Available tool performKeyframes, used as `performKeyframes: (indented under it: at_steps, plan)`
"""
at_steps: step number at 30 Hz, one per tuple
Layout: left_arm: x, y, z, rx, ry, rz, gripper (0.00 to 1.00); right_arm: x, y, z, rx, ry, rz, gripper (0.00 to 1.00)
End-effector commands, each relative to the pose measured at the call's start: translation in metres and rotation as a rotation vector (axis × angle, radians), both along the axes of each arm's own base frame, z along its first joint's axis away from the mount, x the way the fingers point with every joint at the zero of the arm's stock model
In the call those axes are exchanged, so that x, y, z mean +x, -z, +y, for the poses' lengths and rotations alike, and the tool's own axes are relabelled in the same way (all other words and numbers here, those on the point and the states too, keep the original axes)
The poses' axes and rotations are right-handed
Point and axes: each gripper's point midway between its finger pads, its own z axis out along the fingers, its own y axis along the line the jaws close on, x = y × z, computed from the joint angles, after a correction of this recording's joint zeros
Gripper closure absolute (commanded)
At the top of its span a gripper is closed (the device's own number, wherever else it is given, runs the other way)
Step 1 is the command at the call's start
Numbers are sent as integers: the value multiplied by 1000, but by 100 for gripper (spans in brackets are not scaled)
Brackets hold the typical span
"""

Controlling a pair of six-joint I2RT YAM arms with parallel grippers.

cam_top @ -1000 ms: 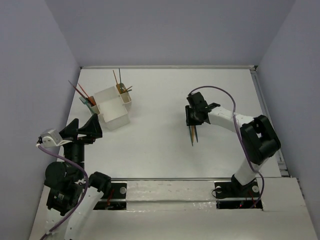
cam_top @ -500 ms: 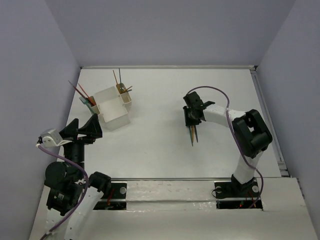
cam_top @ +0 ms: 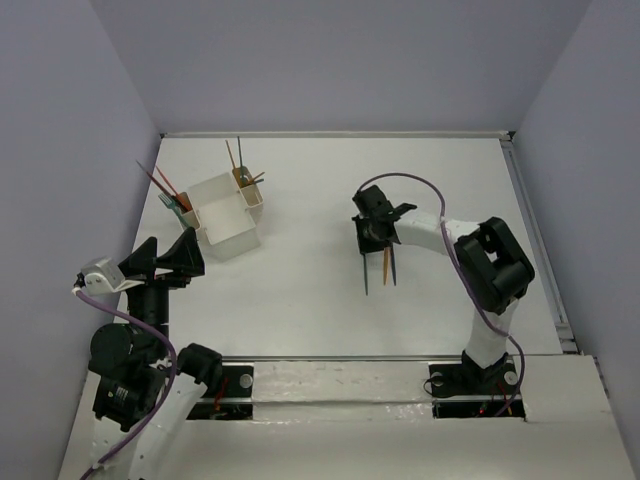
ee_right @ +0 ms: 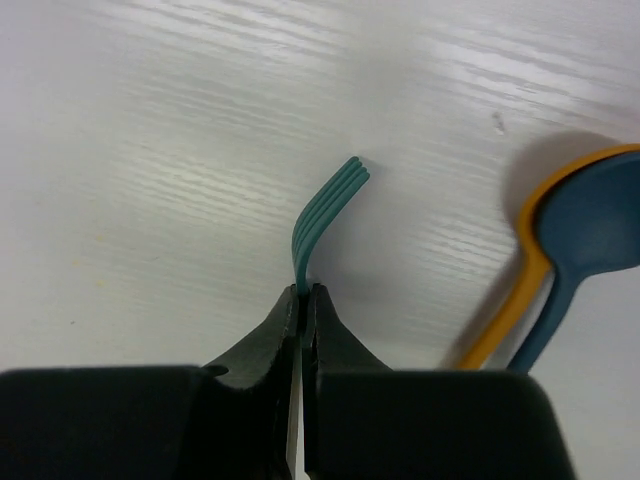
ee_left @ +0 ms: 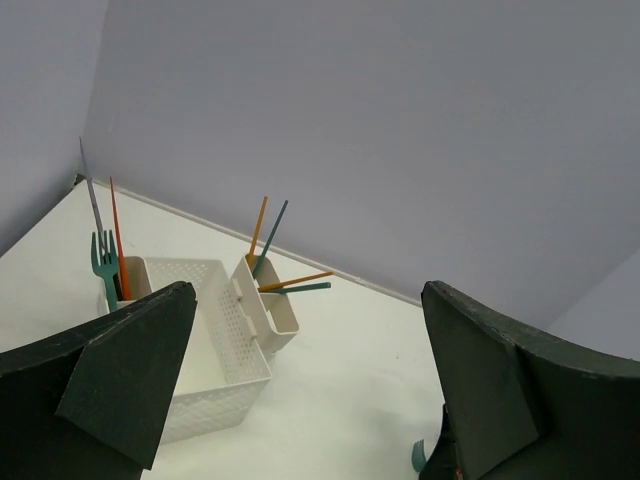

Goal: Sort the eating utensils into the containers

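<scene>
My right gripper (ee_right: 302, 292) is shut on the neck of a teal fork (ee_right: 325, 215), whose tines curve out past the fingertips just above the table. From above, the right gripper (cam_top: 372, 232) is at mid-table and the fork's handle (cam_top: 366, 278) points toward the near edge. An orange spoon (ee_right: 520, 300) and a teal spoon (ee_right: 590, 225) lie beside it on the right. The white container (cam_top: 235, 240) stands at the far left, with sticks (ee_left: 265, 235) and another teal fork (ee_left: 103, 265) upright in its end compartments. My left gripper (ee_left: 308, 300) is open and holds nothing, hanging just near of the container (ee_left: 200, 410).
The container's large middle compartment has nothing visible in it. The two spoons (cam_top: 388, 268) lie side by side right of the held fork. Grey walls close off the table's left, far and right sides.
The right gripper has closed on the fork and shifted a little left, drawing the fork away from the two spoons. The left arm has not moved.
</scene>
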Motion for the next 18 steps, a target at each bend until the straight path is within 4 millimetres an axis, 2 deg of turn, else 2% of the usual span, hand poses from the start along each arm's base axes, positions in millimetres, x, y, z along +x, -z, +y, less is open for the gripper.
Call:
performKeyframes:
  at_steps: [1,2,6,7,8,10,11,12,14,15,18]
  plan:
    - [0,-9,-3,-2,14,-36,1,11,-48,54,158,-93,-112,100]
    - [0,-9,-3,-2,13,-34,1,14,-67,62,206,-105,-148,100]
    - [1,-9,-3,-2,14,-33,1,15,-137,119,397,-222,-320,100]
    - [1,-9,-3,-1,13,-33,1,7,-150,136,434,-262,-344,100]
    - [1,-8,-3,-3,13,-33,1,11,-162,142,463,-269,-376,100]
    - [0,-9,-3,-5,14,-34,1,5,-194,174,555,-336,-443,100]
    - [1,-8,-3,-4,12,-33,1,3,-198,185,583,-358,-463,100]
    - [0,-9,-2,-4,10,-34,1,0,-217,206,639,-391,-514,100]
    - [0,-10,-1,-10,4,-34,1,-2,-236,226,698,-430,-561,100]
    - [0,-9,0,-11,0,-34,1,0,-257,238,739,-445,-607,100]
    - [-1,-9,2,-17,-10,-34,1,8,-272,267,797,-468,-682,100]
